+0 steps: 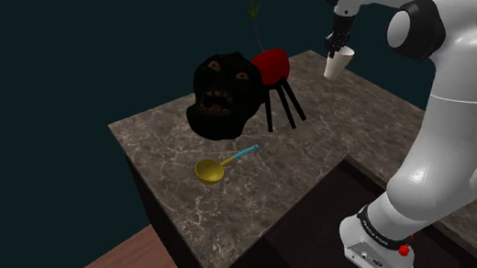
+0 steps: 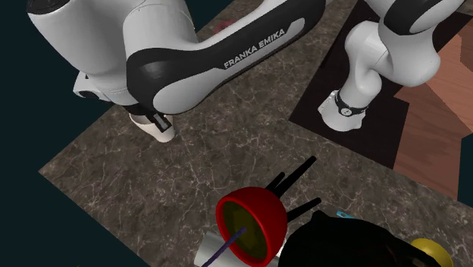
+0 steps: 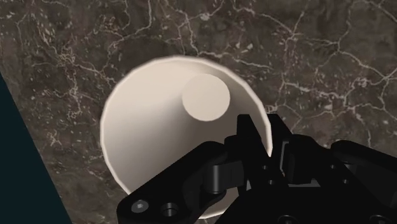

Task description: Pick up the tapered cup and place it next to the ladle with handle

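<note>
White lettering on the arm's [image 2: 227,53] dark band reads FRANKA EMIKA. Across the shoulder view now: wooden floor [image 1: 135,260] low left, then the dark veined marble counter [image 1: 174,195] carrying a golden ladle [image 1: 214,170] with a cyan handle, a black mask-like head [image 1: 221,94] and a red bowl [image 1: 272,66] on black legs. Right of those, over the far corner, there's the cup [image 1: 338,64]: plain cream-white, wide rim tapering to a small base, slightly tilted, well apart from the ladle. The gripper [image 1: 337,45] pinches its rim, one finger inside, one outside. Dark teal backdrop [image 1: 53,43] behind.
</note>
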{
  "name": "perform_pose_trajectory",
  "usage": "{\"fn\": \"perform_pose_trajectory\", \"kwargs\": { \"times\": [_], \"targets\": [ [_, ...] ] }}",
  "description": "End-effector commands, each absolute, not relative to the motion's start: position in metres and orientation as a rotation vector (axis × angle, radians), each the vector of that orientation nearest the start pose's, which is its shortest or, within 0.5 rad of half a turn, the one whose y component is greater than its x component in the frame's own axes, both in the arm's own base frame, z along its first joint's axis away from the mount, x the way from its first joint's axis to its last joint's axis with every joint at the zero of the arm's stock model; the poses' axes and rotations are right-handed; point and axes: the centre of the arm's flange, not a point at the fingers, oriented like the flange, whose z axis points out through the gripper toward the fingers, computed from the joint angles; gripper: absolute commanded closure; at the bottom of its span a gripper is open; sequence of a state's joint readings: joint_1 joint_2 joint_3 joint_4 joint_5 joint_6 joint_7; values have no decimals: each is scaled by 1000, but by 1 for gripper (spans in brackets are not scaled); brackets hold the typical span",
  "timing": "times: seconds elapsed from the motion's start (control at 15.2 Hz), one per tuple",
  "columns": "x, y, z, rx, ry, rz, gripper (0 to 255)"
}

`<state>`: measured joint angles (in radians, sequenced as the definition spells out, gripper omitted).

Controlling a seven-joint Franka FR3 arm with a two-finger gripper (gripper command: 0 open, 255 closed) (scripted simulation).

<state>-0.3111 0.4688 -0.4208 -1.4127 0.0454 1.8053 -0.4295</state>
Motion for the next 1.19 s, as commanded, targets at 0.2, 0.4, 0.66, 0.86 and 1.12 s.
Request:
{"fn": "perform_pose_trajectory", "kwargs": {
  "times": [0.2,0.4,0.66,0.86,1.12],
  "targets": [
    [541,-417,474,-3205,446,176,255],
    [541,-417,490,-3205,446,176,255],
    [541,-417,511,-3205,446,176,255],
    [541,-417,527,-3205,446,176,255],
    [541,-417,548,-3205,446,176,255]
  ]
}}
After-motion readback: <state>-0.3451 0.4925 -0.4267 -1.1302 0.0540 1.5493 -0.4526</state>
